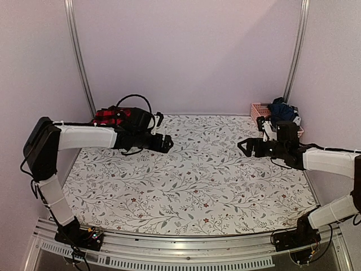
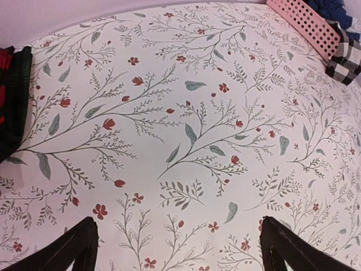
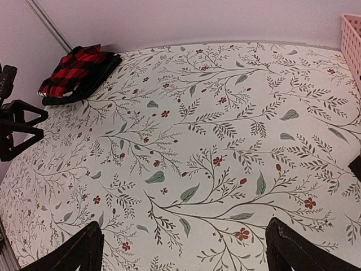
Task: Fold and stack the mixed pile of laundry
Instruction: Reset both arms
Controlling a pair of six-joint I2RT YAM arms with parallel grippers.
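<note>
A folded stack with the red-and-black checked flannel shirt (image 1: 109,116) on top of dark clothes lies at the table's far left; it also shows in the right wrist view (image 3: 76,72) and at the left wrist view's edge (image 2: 12,101). More laundry, dark navy clothes (image 1: 281,109) and a black-and-white checked piece (image 2: 345,61), sits in the pink basket (image 1: 260,109). My left gripper (image 1: 167,142) is open and empty over the cloth, right of the stack. My right gripper (image 1: 243,146) is open and empty, left of the basket. Both hover over the bare cloth.
The white leaf-patterned table cloth (image 1: 192,180) covers the table. Metal frame posts (image 1: 79,56) stand at the back corners against the wall. The pink basket's slatted wall shows in the left wrist view (image 2: 304,22) and at the right wrist view's edge (image 3: 352,45).
</note>
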